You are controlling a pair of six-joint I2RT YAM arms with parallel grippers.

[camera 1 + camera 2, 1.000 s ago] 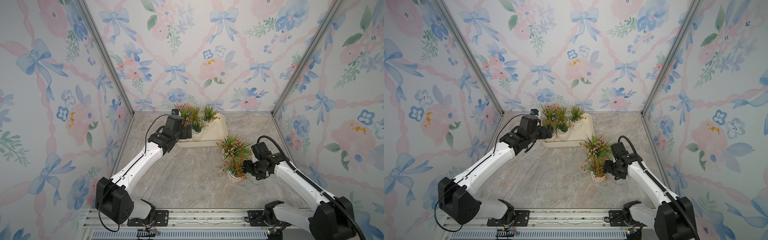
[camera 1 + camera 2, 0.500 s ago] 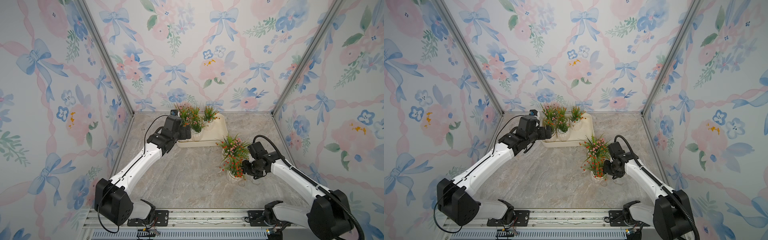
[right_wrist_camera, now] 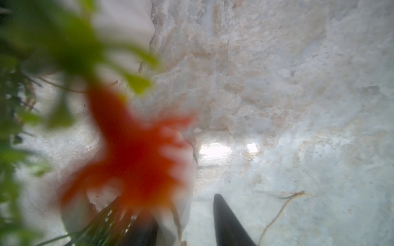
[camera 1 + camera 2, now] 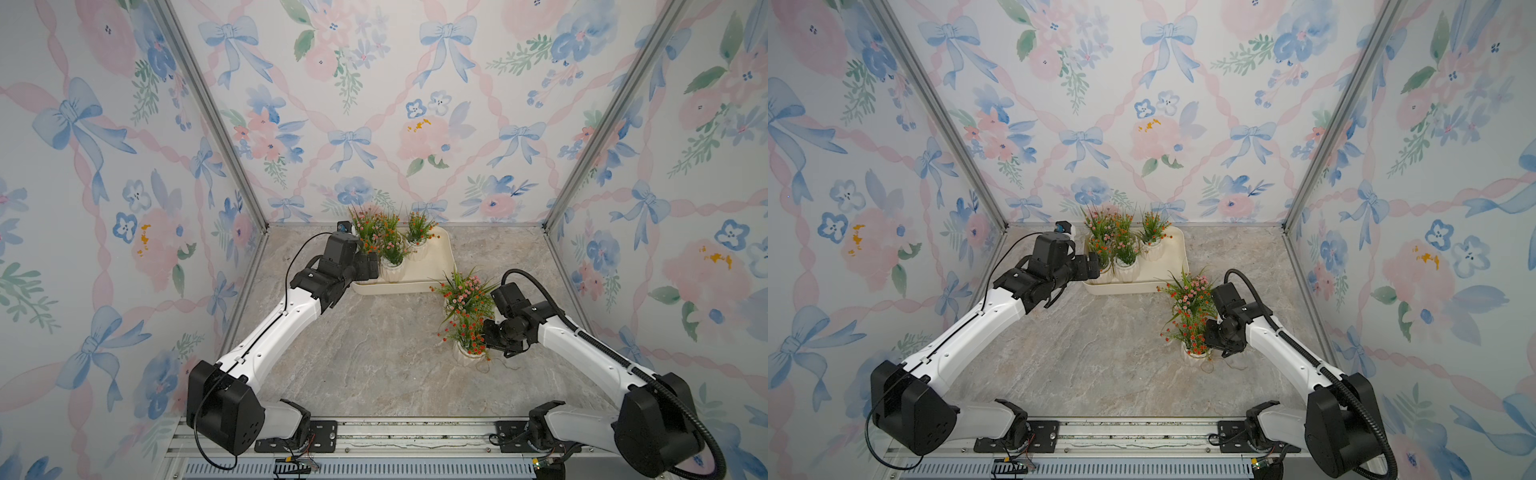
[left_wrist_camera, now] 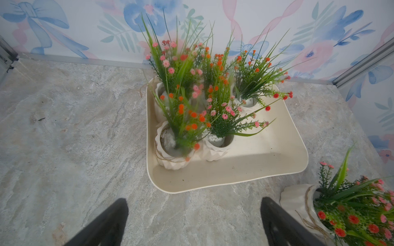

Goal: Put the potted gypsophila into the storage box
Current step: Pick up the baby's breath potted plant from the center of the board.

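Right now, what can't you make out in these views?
Right gripper grip on the red-flowered pot: blurred blossom covers it, right wrist view.
Back pots in the storage box: foliage hides them, left wrist view.
Pot beside the box: cut off by frame edge, left wrist view.

I work in a staged lab booth: flowered wallpaper panels (image 4: 374, 104) in a bare metal frame (image 4: 212, 116) enclose a stone-look tabletop (image 4: 374, 353), and both robot arms (image 4: 274, 328) are bolted to a rail (image 4: 415, 434) along its edge.

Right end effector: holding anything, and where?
Right end effector straddles the rim of the red-flowered pot, one finger inside, one outside; whether it's clamped cannot be told. Left end effector open, empty.
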